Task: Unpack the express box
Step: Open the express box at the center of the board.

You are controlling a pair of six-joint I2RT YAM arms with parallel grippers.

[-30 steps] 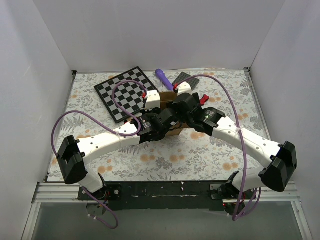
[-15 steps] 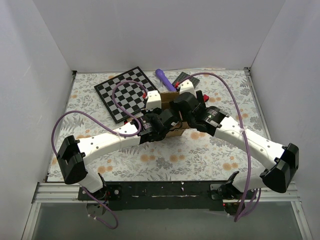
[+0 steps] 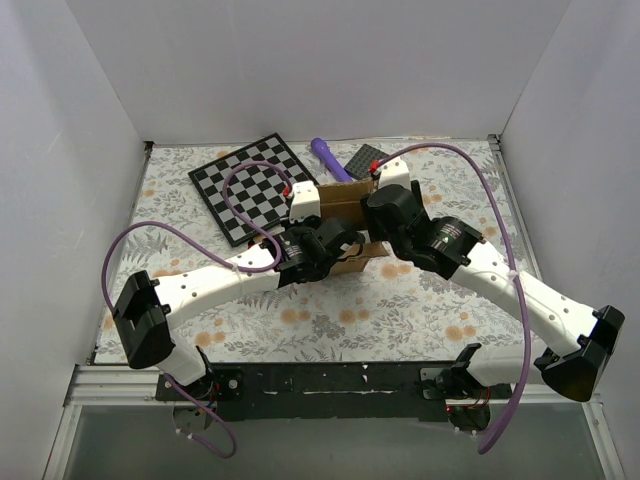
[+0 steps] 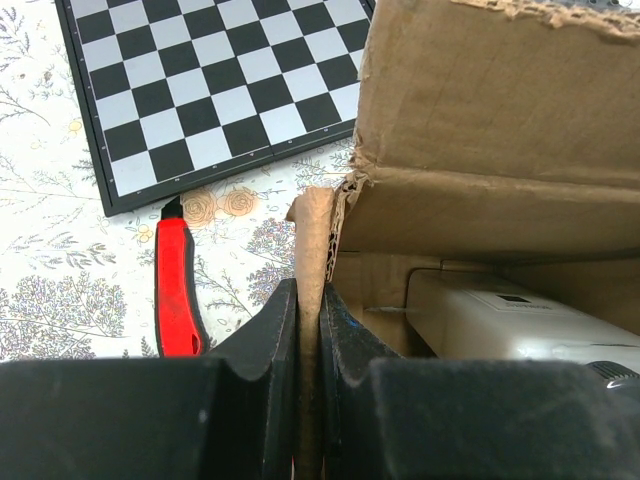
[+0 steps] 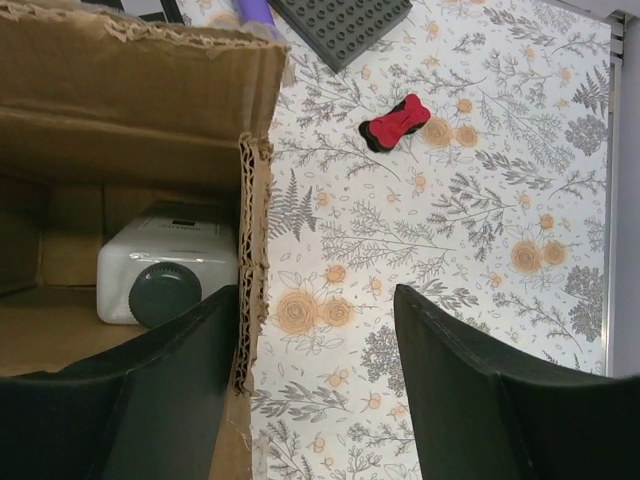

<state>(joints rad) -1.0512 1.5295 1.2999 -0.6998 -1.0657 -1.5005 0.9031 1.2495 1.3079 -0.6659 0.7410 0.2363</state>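
Floral tablecloth (image 5: 450, 250), white walls (image 3: 320, 70) all round. My left pincer (image 4: 308, 300) is clamped tight on the thin edge of the express box (image 4: 480, 120), at its left side wall; corrugation there looks frayed. My right pincer (image 5: 315, 300) has its jaws apart, straddling the box's right wall, one finger inside and one outside, not pinching yet.

The box sits mid-table between both arms, flaps up, with a white device (image 5: 165, 270) with a dark round knob lying at the bottom. Outward: chessboard (image 4: 200, 80) and a red-handled tool (image 4: 175, 290) to the left, a red bone-shaped piece (image 5: 395, 122) and a grey studded plate (image 5: 340, 25) to the right.

Risks, as I judge them:
- Pulling the walls apart could rip the frayed cardboard or slip my left grip.
- My inside right finger may knock the device.
- Lifting by the walls could tip the box.
- A dragged box could shove the red tool.
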